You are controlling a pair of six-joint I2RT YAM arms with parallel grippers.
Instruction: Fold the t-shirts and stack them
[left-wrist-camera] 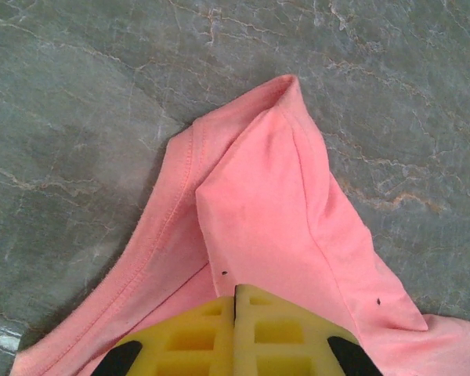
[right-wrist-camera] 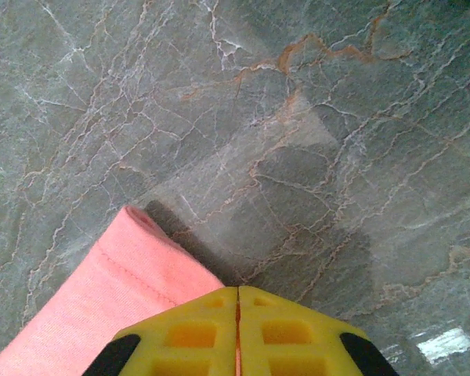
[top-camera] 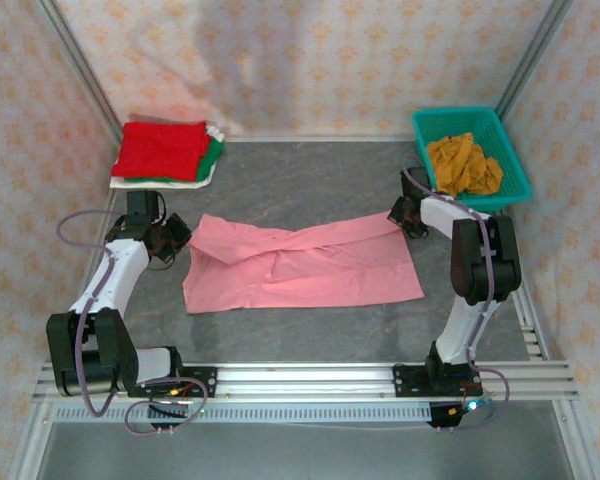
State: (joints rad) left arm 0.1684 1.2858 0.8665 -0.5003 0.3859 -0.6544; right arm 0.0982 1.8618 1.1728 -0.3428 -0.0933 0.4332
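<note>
The pink t-shirt (top-camera: 300, 265) lies spread across the middle of the table, its far edge drawn up into a ridge between the two arms. My left gripper (top-camera: 180, 235) is shut on its left far corner; in the left wrist view the yellow pads (left-wrist-camera: 258, 329) meet over pink cloth (left-wrist-camera: 274, 196). My right gripper (top-camera: 400, 215) is closing on the right far corner, with a sliver of pink cloth (right-wrist-camera: 133, 274) between the pads (right-wrist-camera: 204, 337). A folded stack sits at the back left: red shirt (top-camera: 160, 150) on top, green (top-camera: 214, 153) and white (top-camera: 195, 180) beneath. The mustard-orange shirt (top-camera: 463, 165) lies crumpled in the basket.
The teal lattice basket (top-camera: 515, 170) stands at the back right, close behind the right arm. Patterned walls enclose the grey marble table (top-camera: 310, 185) on three sides. A metal rail (top-camera: 310, 380) runs along the near edge.
</note>
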